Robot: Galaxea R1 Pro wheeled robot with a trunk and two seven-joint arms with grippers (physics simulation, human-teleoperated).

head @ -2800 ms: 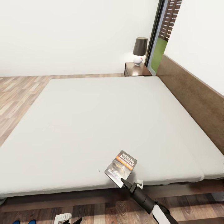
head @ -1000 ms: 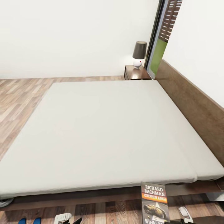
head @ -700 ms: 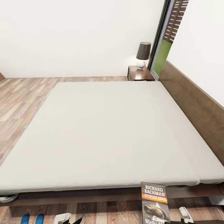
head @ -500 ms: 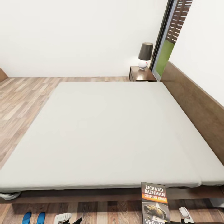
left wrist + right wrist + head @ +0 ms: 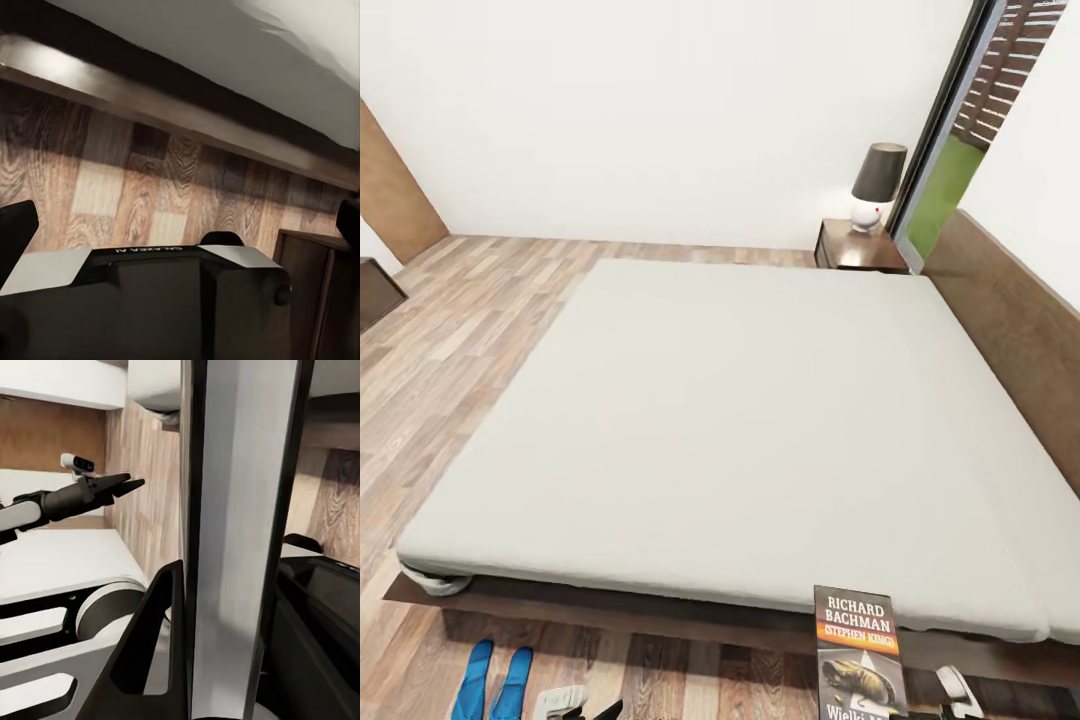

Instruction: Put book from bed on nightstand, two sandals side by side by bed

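Bedroom: white walls, wood-plank floor (image 5: 470, 330). The bed (image 5: 760, 420), largest item, is seen from one long side; its pale mattress lies bare, dark headboard (image 5: 1015, 320) along the robot's right.

Beyond the bed's far corner, beside the black-framed window (image 5: 950, 150), a nightstand (image 5: 860, 248) is seen carrying a lamp (image 5: 877, 188) with a dark shade. It stands well apart from the robot.

The book (image 5: 857, 655) is held upright at the lower edge of the head view, cover facing the camera, off the mattress and in front of the bed frame. In the right wrist view the book (image 5: 240, 532) is seen edge-on between the fingers; the right gripper (image 5: 225, 660) is judged clamped on it.

The two sandals (image 5: 495, 682) lie on the floor near the bed's foot corner, close together, roughly parallel.

The left gripper (image 5: 575, 705) is partly seen at the bottom of the head view, holding nothing; its fingers stand apart.

Step in hand, as judged: carrying the book to a nightstand. Next move calls for driving round the bed to a nightstand, then lowering the book flat onto its top, clear of the lamp. Sandals left for afterwards.
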